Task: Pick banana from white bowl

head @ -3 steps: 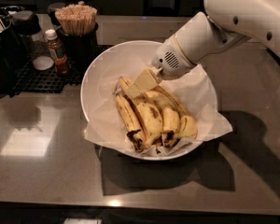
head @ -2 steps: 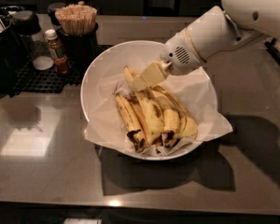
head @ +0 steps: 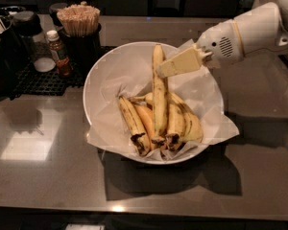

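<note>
Item: pick in progress, grasp stage.

Status. We judge the grasp made and the lift not finished. The gripper [head: 164, 70] sits upper centre-right of the frame, over the far half of the white bowl [head: 93, 75], closed narrowly on the upper part of the banana [head: 158, 104]. The banana runs nearly straight up the middle of the frame. Its top end is near the bowl's far rim and its blackened lower end rests among the heap at the near side. What remains, in our view, is to raise it clear of the other fruit and out over the rim.

Materials and shapes.
- Banana: long, yellow, brown-speckled skin, soft-looking and ripe.
- Bowl: wide, round, glossy white, lined with crumpled white paper [head: 117, 73] whose corners spill over the rim.
- Other bananas [head: 185, 121]: shorter, curved, dark at the cut ends; one slim one [head: 133, 123] lies to the left, touching the heap.
- Gripper: smooth cream plastic, flat and tapered, on a white rounded arm [head: 249, 30].
- Table [head: 48, 166]: dark, polished, reflective.
- Upper left: a white-capped bottle [head: 59, 51] and a cup of wooden sticks [head: 79, 19].
</note>
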`<state>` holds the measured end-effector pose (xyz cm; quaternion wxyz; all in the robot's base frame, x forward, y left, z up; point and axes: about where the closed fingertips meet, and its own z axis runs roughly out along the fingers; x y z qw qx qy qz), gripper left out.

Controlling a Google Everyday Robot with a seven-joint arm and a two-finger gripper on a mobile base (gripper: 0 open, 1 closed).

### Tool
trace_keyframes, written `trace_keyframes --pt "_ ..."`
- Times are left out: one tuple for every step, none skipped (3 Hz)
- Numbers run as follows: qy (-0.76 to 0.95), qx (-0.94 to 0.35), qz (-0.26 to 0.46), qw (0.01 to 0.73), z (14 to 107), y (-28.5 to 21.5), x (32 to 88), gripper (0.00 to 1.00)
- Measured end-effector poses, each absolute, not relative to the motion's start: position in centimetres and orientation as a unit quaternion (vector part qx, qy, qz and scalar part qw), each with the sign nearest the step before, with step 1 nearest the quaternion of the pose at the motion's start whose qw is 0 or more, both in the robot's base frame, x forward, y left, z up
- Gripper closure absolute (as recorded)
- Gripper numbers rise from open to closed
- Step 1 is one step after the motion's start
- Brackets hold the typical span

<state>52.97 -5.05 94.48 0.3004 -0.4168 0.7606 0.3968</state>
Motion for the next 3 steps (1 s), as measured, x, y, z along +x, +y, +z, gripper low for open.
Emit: trace_keyframes --pt "0.721 -0.407 0.450 0.333 96.3 -7.4 53.7 1.00" --pt "0.676 -0.405 0.491 0.372 98.5 -9.9 53.5 1.00" --pt "0.633 -0.412 0.507 0.415 100.7 -12.4 51.9 1.00"
